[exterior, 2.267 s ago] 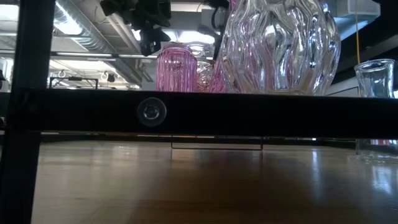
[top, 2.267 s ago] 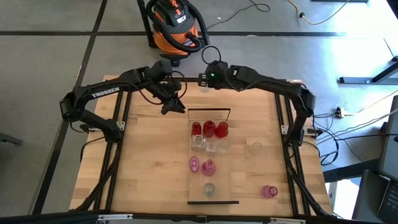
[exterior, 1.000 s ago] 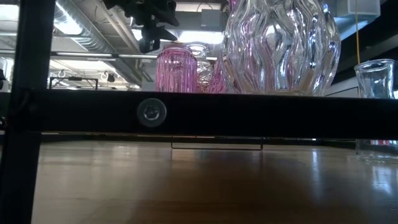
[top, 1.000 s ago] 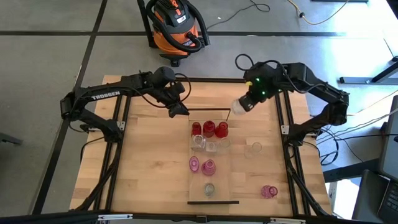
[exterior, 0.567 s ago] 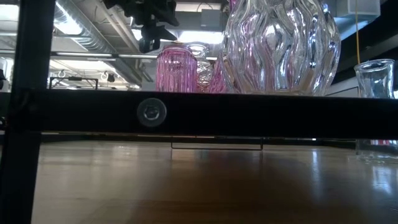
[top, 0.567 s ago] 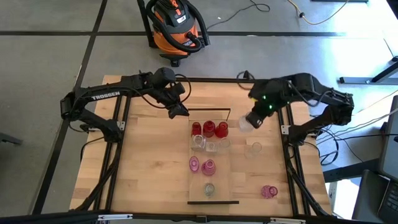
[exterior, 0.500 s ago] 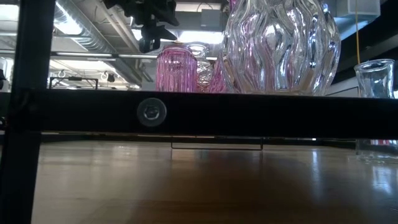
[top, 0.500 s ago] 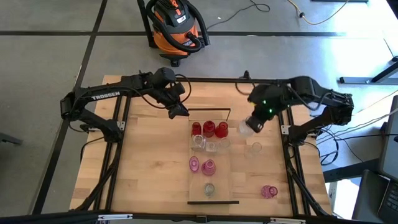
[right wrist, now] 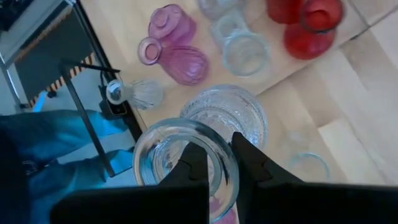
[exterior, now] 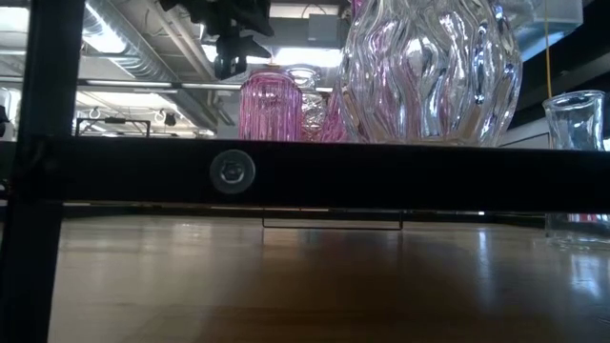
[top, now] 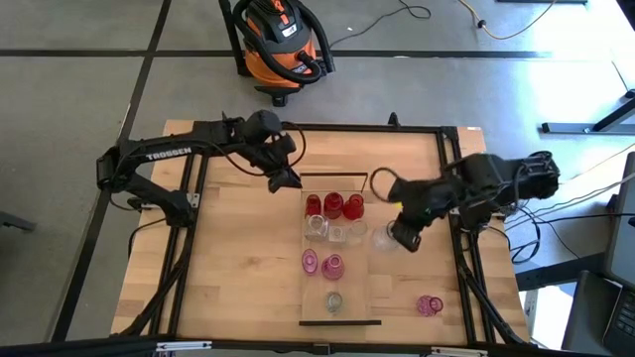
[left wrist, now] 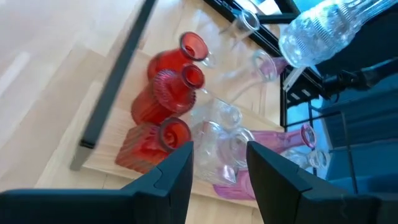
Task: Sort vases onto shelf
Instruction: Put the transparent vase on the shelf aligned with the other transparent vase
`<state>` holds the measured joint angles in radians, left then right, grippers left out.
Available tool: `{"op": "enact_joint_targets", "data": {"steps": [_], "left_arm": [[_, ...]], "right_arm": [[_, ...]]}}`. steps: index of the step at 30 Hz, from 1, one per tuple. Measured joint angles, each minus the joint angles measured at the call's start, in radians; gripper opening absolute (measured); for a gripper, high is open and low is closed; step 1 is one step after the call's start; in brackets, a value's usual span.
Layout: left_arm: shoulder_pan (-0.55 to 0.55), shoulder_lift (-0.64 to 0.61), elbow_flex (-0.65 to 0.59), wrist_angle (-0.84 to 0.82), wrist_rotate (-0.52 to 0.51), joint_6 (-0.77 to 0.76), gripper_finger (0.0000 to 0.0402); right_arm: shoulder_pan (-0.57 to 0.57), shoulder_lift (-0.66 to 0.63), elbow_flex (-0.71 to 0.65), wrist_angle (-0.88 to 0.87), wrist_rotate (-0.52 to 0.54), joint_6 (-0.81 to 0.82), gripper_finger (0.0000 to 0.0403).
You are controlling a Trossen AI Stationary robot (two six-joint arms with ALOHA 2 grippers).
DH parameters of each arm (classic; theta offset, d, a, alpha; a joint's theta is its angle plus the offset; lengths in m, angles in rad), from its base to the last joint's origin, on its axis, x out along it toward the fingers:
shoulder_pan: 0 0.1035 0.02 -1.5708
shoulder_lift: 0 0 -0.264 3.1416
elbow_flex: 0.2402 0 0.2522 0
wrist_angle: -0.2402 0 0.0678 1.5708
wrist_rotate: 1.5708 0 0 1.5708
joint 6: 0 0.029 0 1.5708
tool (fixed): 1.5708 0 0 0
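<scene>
Vases [top: 333,206]: translucent red, translucent pink, clear ribbed glass
Shelf [top: 382,288]: pale wood, black frame
Surface [top: 238,258]: light wood planks

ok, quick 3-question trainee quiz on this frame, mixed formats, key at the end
1. True or false: the right gripper is shut on the rim of a clear vase.
2. How many red vases stand at the shelf's far end? A) one B) three C) five
3. Fill in: the left gripper hovers open near the shelf's ___ end, holding nothing.

Key:
1. True. One finger sits inside the rim, one outside.
2. B. Three in a row.
3. Far, by the red vases.
</scene>
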<state>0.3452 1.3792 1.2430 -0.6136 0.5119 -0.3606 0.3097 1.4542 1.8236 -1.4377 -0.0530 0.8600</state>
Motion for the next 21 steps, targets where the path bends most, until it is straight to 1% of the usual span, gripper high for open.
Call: {"op": "enact_joint_targets", "data": {"steps": [5, 9, 12, 16, 18, 21], "left_arm": [[-0.074, 0.000, 0.000, -0.012, -0.052, 0.030, 0.0143], [-0.153, 0.000, 0.000, -0.051, -0.122, -0.009, 0.0143], [-0.229, -0.021, 0.000, -0.101, -0.224, -0.055, 0.0143], [-0.340, -0.066, 0.001, -0.143, -0.409, -0.087, 0.0143], [-0.389, -0.093, 0.001, -0.139, -0.497, -0.107, 0.0143], [-0.438, -0.137, 0.002, -0.139, -0.571, -0.109, 0.0143]], "right_arm": [[0.066, 0.058, 0.000, 0.049, -0.001, -0.001, 0.0014], [0.129, 0.094, 0.000, 0.100, 0.005, -0.012, 0.0014], [0.182, 0.117, 0.000, 0.115, 0.033, -0.017, 0.0014], [0.237, 0.143, -0.026, 0.134, 0.077, -0.004, 0.0014], [0.250, 0.146, -0.052, 0.183, 0.076, 0.033, 0.0014], [0.254, 0.146, -0.097, 0.301, 0.076, 0.087, 0.0014]]}}
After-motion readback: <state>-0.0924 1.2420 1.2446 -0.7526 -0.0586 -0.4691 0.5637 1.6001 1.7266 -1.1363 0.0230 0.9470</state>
